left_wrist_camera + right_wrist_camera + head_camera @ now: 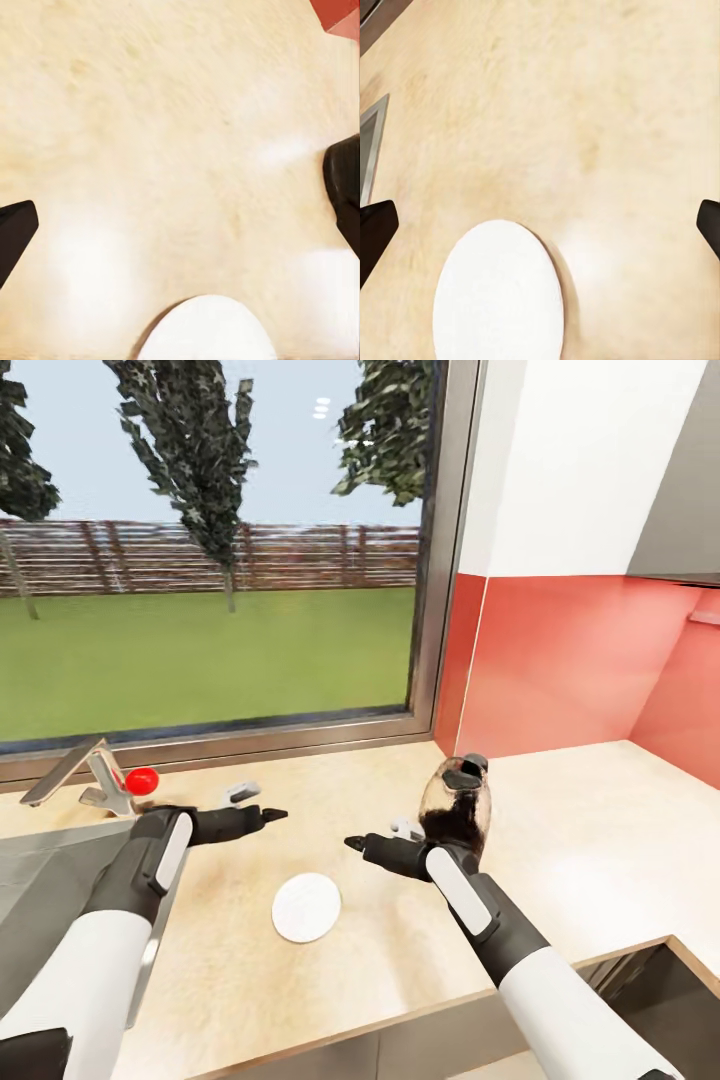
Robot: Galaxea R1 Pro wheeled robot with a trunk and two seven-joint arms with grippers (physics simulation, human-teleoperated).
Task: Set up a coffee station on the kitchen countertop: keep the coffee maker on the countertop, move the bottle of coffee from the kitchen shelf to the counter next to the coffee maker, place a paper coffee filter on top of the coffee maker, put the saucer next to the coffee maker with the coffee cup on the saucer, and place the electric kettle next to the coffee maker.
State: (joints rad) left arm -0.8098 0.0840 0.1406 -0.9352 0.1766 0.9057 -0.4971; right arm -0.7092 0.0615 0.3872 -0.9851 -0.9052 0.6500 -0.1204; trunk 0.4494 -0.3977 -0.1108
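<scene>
The saucer (306,907), a flat round white plate, lies on the pale beige countertop (600,840) between my two arms; it also appears in the left wrist view (206,334) and the right wrist view (499,292). The electric kettle (457,808), a clear glass pot with a black lid and dark liquid in its base, stands upright just behind my right forearm. My left gripper (262,803) hovers open beyond and left of the saucer, one dark fingertip (13,236) at the frame edge. My right gripper (375,833) is open too, beyond and right of the saucer, holding nothing.
A grey inset sink (40,880) with a faucet (85,770) and red knob (142,780) lies at the left. A large window (200,560) backs the counter, with a red wall panel (560,660) to its right. The counter's front edge (450,1000) runs below the saucer.
</scene>
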